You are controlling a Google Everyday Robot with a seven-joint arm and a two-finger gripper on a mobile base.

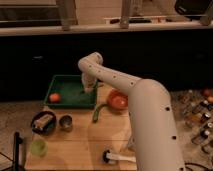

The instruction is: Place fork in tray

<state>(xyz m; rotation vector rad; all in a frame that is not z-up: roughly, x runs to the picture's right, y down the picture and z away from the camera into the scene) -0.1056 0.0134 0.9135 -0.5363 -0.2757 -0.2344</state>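
Note:
The dark-green tray [65, 84] sits at the back left of the wooden table. An orange fruit [54, 97] lies in its left part. My white arm reaches from the lower right, bends over the tray, and my gripper [89, 90] hangs over the tray's right part, well above its floor. The fork is not visible; whether it is at the gripper or on the tray floor I cannot tell.
A curved green vegetable [97, 112] lies just in front of the tray's right corner. A red bowl [117, 100] stands to the right. A round black bowl [43, 121], a metal cup [66, 122], a green cup [38, 147] and a white-handled tool [116, 157] are nearer the front.

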